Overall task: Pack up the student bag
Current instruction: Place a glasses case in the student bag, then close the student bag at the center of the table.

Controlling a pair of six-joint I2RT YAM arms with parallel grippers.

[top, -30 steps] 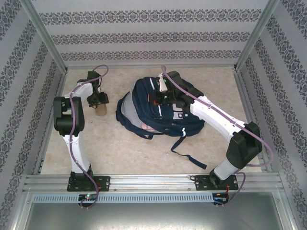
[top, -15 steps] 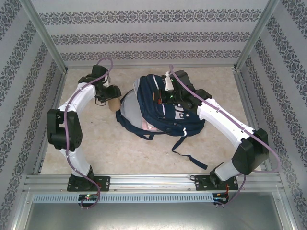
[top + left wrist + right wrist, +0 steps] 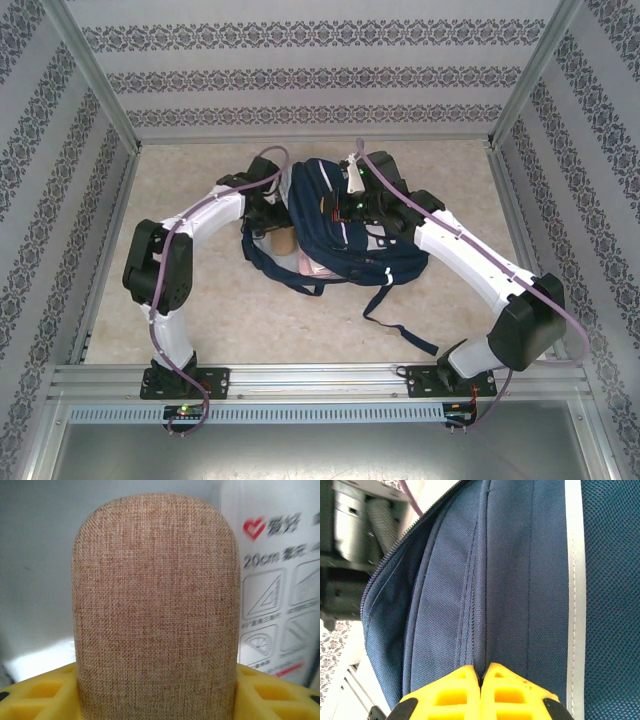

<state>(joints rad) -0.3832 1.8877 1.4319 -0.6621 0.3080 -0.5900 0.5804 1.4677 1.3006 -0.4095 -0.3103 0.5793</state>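
Bag (image 3: pixel 345 240) sits a touch above centre in the top view: navy, bulky, lying flat on the beige surface (image 3: pixel 200 300), with a dark strap (image 3: pixel 400 325) trailing off toward the lower right.

From up there both arms crowd in on it, one from each side. The left tool (image 3: pixel 274 220) is at the bag's left edge with a tan pouch (image 3: pixel 283 241) showing just below it, right at the mouth. The right tool (image 3: pixel 352 205) is down on the bag's upper middle.

The left wrist view gives what the top view can't. The left tool (image 3: pixel 155 700) grips that pouch (image 3: pixel 155 605) between yellow fingers (image 3: pixel 45 690). It is coarse woven cloth with a rounded end and stands upright in frame. Behind it there is pale lining (image 3: pixel 35 580), and at the right edge a white ruler pack (image 3: pixel 275 605) printed with set-square drawings.

The right wrist view closes in on cloth. The right tool (image 3: pixel 482 680) has its jaws pressed together, pinching a navy seam fold. A white stripe (image 3: pixel 574 580) runs top to bottom on the right, with blue mesh (image 3: pixel 615 580) beyond it. A zip edge (image 3: pixel 395 545) curves through the upper left.
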